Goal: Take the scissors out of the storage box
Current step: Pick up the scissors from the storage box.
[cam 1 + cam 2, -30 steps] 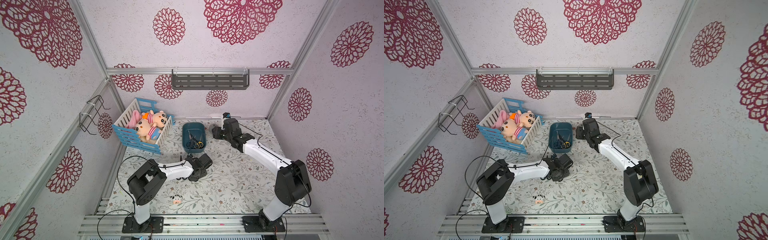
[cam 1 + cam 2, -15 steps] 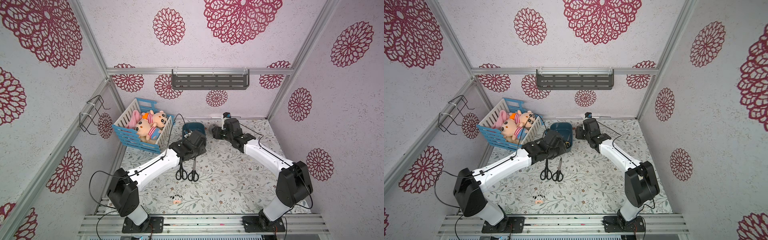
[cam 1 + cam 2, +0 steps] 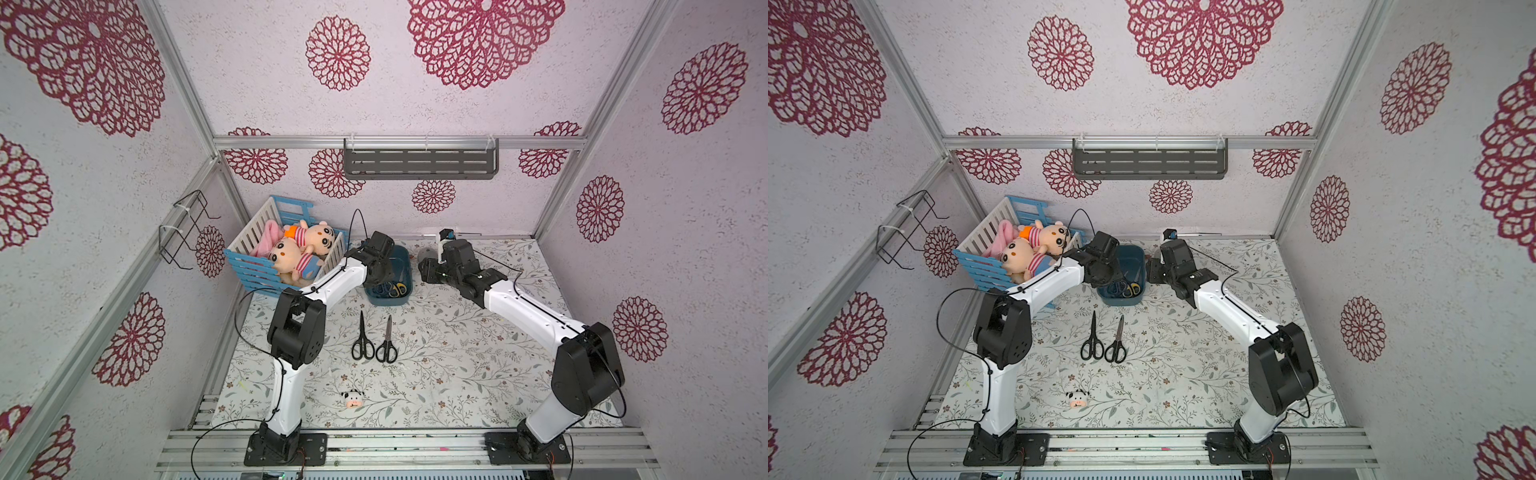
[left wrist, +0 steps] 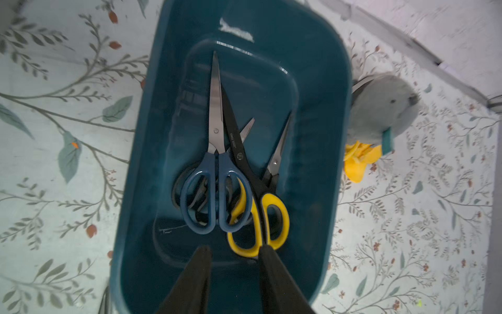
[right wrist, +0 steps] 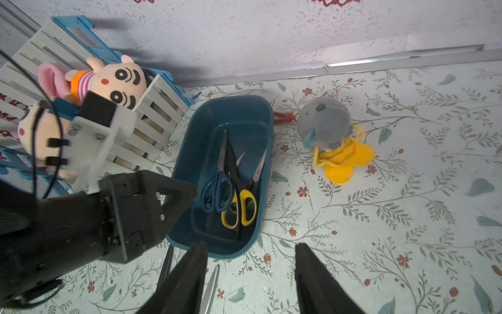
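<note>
Mid-frame you have a black-handled pair of scissors (image 3: 362,343) and a second black-handled pair (image 3: 387,341) lying side by side on the worktop (image 3: 457,353), tips pointing up toward the teal storage box (image 3: 388,302) just above them. Yellow-handled scissors (image 3: 400,289) show in its lower end. Your left arm (image 3: 332,282) reaches over the box; your right arm (image 3: 519,307) ends just right of it.

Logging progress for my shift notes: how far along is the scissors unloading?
Done: two black-handled pairs lie on the table. In hand: nothing; the left gripper hovers open over the storage box. Left: the blue-handled pair, the yellow-handled pair and at least two smaller pairs inside it.
</note>
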Available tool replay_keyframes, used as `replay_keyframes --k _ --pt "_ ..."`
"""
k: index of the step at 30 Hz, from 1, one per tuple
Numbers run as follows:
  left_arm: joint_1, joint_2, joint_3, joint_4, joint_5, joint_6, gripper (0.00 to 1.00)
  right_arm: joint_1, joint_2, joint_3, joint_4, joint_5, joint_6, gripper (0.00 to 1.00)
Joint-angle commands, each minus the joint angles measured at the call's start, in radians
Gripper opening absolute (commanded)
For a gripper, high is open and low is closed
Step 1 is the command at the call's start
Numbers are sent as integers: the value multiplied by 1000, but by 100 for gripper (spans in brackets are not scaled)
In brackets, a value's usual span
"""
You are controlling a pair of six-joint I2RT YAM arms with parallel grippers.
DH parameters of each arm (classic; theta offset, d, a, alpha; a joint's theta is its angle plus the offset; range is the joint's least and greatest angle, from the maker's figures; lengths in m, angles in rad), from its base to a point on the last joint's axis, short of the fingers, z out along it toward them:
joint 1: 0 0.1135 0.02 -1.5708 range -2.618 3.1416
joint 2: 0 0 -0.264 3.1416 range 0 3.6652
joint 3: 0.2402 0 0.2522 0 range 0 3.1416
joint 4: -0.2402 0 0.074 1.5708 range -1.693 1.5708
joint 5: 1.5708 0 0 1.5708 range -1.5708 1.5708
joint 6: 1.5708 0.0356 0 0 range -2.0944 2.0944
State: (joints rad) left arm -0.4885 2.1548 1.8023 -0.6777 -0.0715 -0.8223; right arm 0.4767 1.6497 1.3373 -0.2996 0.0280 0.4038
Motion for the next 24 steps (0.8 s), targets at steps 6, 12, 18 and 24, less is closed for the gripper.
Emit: replay_keyframes --k 6,12,18,24 --pt "33 88 54 -16 52 21 30 2 9 45 -4 -8 1 57" --pt "32 150 71 8 83 22 30 2 20 44 -1 -15 1 57" --pt "29 197 96 9 79 50 30 2 34 50 1 -25 0 57" --pt "31 245 112 -38 74 54 20 2 37 56 0 -31 -3 57"
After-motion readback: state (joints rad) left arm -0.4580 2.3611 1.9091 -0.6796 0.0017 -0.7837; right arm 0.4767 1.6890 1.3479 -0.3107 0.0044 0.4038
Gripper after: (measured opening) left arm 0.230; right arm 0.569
